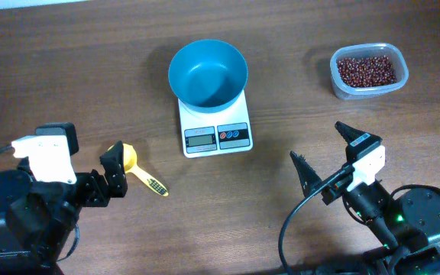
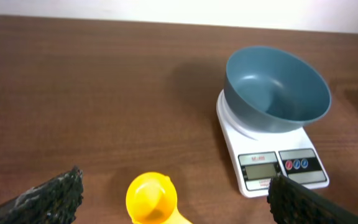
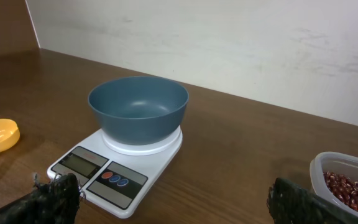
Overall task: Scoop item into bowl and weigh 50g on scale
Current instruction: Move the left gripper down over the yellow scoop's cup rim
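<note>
Yellow scoop [image 1: 128, 158] lies just ahead of the left gripper [image 1: 115, 174], whose jaws stand wide apart and empty. The right gripper [image 1: 315, 140] gapes likewise. Beyond both, the bowl [image 1: 207, 74] sits on the scale [image 1: 216, 137]. Beans [image 1: 365, 70] fill a tub [image 1: 400, 78] ahead-right of the right gripper. Only overhead shows the scoop's whole handle.

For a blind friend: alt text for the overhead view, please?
Empty teal bowl on a white kitchen scale, on a wooden table. A tub of red-brown beans upper right; yellow scoop beside the open left pincer.
</note>
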`<control>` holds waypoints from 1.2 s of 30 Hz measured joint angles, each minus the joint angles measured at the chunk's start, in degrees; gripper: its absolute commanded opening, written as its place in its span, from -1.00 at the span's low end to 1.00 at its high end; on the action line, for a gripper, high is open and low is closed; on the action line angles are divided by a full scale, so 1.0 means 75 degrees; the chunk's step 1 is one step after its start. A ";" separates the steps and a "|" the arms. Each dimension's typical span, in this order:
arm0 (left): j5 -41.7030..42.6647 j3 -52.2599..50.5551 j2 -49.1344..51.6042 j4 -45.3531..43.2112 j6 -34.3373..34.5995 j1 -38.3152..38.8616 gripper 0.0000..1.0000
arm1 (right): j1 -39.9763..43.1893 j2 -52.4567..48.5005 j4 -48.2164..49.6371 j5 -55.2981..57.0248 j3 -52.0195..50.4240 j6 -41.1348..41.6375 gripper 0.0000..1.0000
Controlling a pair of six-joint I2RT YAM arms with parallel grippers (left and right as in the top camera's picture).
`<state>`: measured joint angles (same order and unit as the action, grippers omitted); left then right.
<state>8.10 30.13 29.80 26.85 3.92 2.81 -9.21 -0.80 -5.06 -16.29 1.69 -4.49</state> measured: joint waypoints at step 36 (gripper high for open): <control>0.0204 0.2920 0.1620 0.3695 0.2576 0.0003 0.98 | 0.0000 0.0000 -0.0003 0.0000 0.0000 -0.0003 0.97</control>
<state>9.63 52.03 41.95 54.57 23.24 2.83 -9.21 -0.80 -5.08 -16.29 1.69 -4.51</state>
